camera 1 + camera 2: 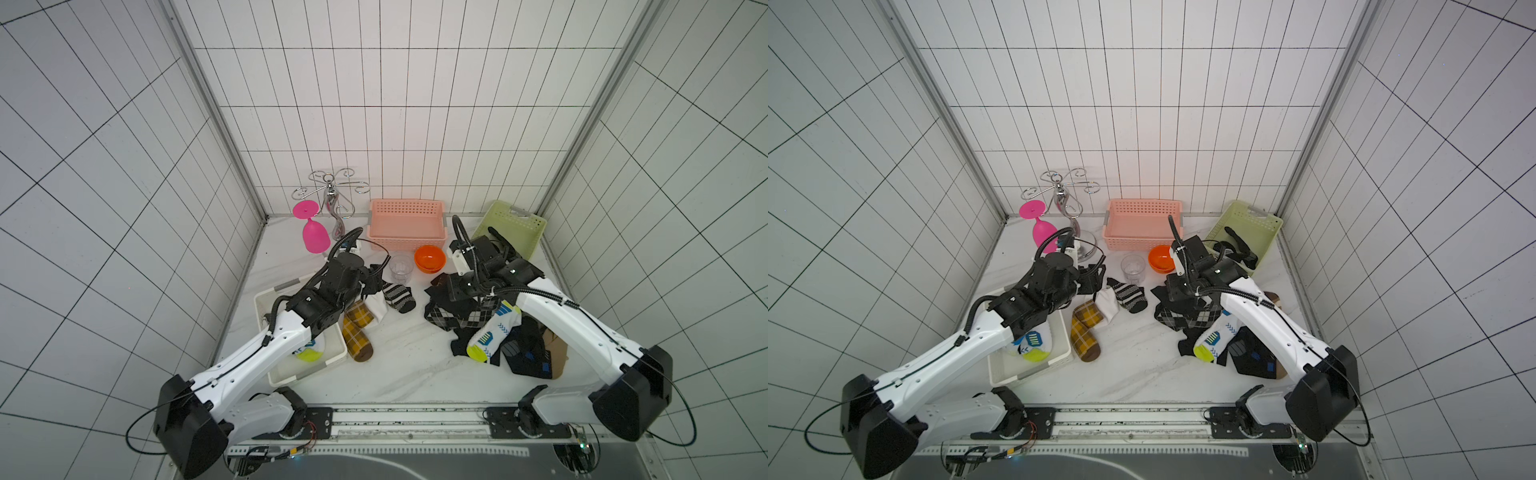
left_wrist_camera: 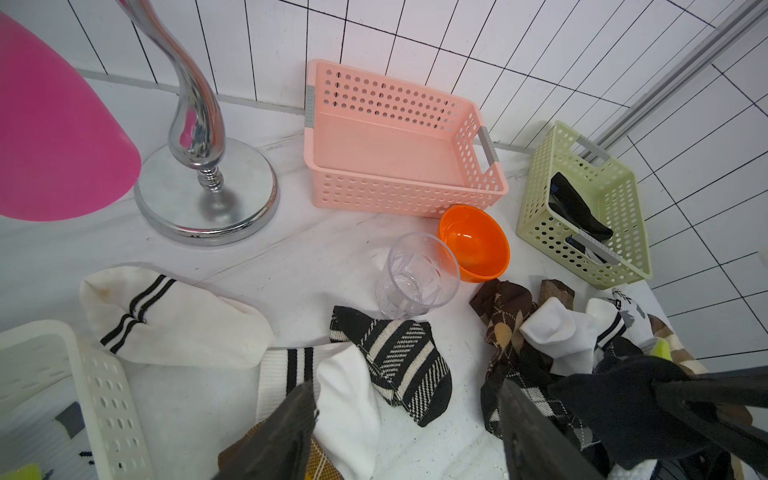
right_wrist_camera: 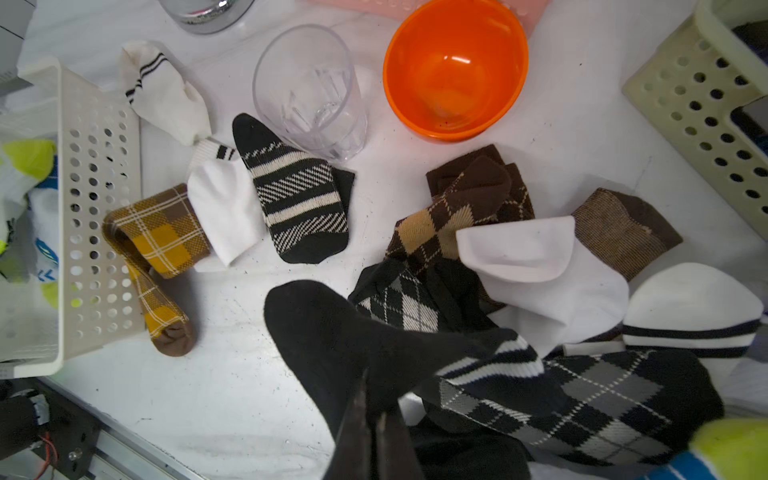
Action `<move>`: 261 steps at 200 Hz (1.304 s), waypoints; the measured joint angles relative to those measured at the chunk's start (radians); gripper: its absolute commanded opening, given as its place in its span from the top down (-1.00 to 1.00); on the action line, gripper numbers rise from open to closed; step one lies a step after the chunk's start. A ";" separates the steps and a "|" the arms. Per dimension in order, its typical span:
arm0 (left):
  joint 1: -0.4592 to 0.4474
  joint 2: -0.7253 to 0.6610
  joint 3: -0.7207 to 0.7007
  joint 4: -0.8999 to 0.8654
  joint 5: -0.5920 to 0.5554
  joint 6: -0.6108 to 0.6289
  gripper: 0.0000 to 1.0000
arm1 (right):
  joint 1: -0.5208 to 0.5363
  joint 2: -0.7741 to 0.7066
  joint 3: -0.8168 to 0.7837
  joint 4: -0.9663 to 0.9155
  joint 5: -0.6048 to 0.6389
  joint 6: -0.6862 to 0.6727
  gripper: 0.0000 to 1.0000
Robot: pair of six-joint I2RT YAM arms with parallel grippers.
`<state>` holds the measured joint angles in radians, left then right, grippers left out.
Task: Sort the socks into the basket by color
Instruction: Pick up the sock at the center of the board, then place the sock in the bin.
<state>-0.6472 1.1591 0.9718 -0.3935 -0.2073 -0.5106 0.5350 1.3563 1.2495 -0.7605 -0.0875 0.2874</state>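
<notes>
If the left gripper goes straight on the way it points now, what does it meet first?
Most likely the black-and-cream striped sock, lying just ahead of the left gripper, whose jaws are open; the clear cup stands behind it. Depth is unclear.

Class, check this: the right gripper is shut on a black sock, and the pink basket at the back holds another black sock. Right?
Not quite. The pink basket is empty; the other black sock lies in the green basket, as the left wrist view shows. The right gripper is indeed shut on a black sock.
</notes>
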 measured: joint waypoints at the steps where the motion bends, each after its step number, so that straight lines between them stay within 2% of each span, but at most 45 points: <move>1: 0.000 0.000 0.000 0.000 0.000 0.000 -0.41 | -0.002 0.000 0.001 0.000 -0.003 0.000 1.00; 74: -0.005 0.007 0.000 0.016 0.013 0.013 -0.42 | -0.122 -0.004 0.091 0.090 -0.042 0.000 1.00; 152: -0.034 0.017 0.000 0.016 0.029 0.045 -0.42 | -0.240 0.023 0.122 0.334 0.132 0.000 1.00; 203: -0.066 0.017 0.000 0.016 0.027 0.073 -0.42 | -0.341 0.110 0.122 0.527 0.203 0.006 1.00; 261: -0.073 0.016 0.008 -0.002 0.016 0.093 -0.42 | -0.451 0.274 0.122 0.690 0.189 0.074 1.00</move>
<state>-0.7200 1.1755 0.9802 -0.3954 -0.1917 -0.4171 0.0841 1.6302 1.3720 -0.0700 0.1013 0.3614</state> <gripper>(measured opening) 0.708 0.050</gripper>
